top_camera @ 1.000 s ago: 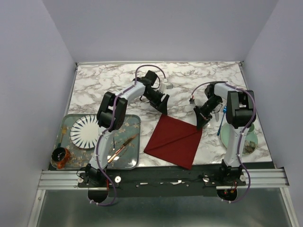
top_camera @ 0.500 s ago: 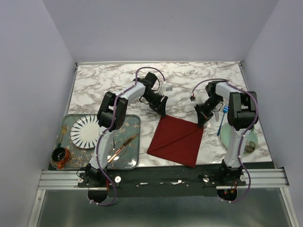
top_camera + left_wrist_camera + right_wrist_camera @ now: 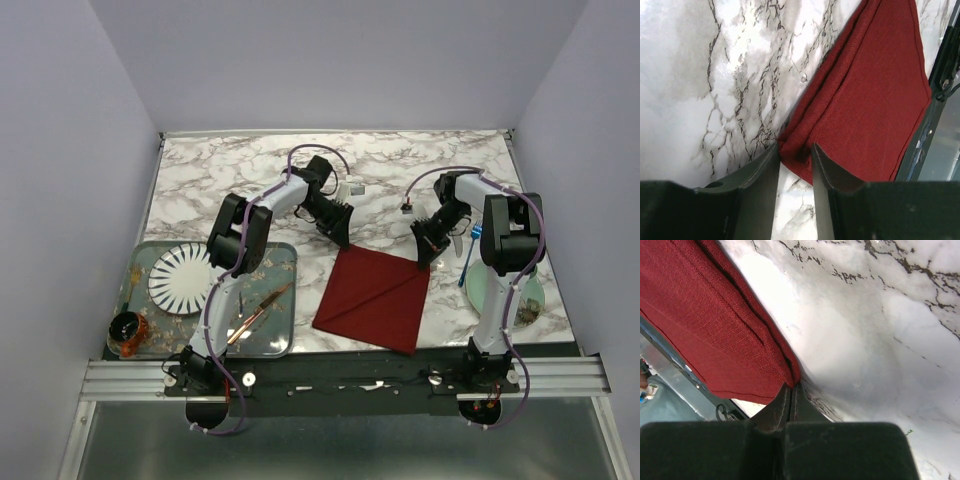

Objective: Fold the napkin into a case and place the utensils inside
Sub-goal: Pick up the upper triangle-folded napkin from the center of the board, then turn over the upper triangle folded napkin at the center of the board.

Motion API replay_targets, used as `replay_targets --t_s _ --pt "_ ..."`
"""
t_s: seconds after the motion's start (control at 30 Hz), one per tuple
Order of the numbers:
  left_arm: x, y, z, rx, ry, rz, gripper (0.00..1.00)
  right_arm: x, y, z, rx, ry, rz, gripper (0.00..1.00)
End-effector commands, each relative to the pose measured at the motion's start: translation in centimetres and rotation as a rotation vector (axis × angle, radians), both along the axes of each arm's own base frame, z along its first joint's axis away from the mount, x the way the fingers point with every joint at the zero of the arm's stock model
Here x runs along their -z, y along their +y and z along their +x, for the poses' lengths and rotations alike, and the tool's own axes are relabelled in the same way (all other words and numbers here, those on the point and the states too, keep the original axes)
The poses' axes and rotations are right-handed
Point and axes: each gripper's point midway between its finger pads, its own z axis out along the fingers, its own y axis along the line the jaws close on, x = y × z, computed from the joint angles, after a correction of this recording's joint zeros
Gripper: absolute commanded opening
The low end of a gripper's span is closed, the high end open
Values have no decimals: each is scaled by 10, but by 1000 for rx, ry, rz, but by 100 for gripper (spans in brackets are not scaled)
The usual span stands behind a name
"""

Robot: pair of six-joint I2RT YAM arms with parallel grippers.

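Observation:
The dark red napkin (image 3: 372, 298) lies on the marble table, folded over in layers with a diagonal crease. My left gripper (image 3: 343, 238) is at its far left corner. In the left wrist view the jaws (image 3: 795, 147) stand apart, with the napkin (image 3: 870, 90) corner lying between the fingertips. My right gripper (image 3: 424, 258) is shut on the far right corner, and the right wrist view (image 3: 791, 387) shows the napkin (image 3: 715, 315) pinched at the tips. The blue-handled fork (image 3: 475, 234) and a pale slim utensil (image 3: 466, 262) lie right of the right gripper.
A tray (image 3: 284, 250) at the left holds a striped plate (image 3: 180, 278), a copper knife (image 3: 258, 308) and a small spoon (image 3: 240, 306). A dark jar (image 3: 127, 330) stands on the tray. A pale green plate (image 3: 522, 296) lies behind the right arm.
Both grippers shifted slightly and the napkin was drawn a little to the right, its far edge pulled straighter. Little moved in the last half second.

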Motion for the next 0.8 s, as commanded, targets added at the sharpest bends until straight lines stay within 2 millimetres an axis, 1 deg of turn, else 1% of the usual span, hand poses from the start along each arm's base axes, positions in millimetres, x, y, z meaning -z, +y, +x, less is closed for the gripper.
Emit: replay_targets --t_s 0.0,0.17,0.23,0.3,0.43,0.57,0.77 --pt "19 3 -12 32 47 26 37 -5 -2 13 -35 -82 -14 1" --pt "20 0 -13 40 51 24 36 -8 -1 17 -41 -101 -10 1" --pt "22 0 -15 43 57 27 41 -9 -2 18 -44 -104 -12 1" --pt "23 0 -16 47 61 28 43 -10 -2 18 -49 -104 -11 1" --pt "27 2 -23 51 95 34 43 -9 -3 19 -57 -109 -13 1" --pt "30 3 -29 53 123 28 38 -9 -4 21 -66 -120 -14 1" --pt "27 0 -32 45 162 7 26 -11 -2 25 -75 -137 -5 1"
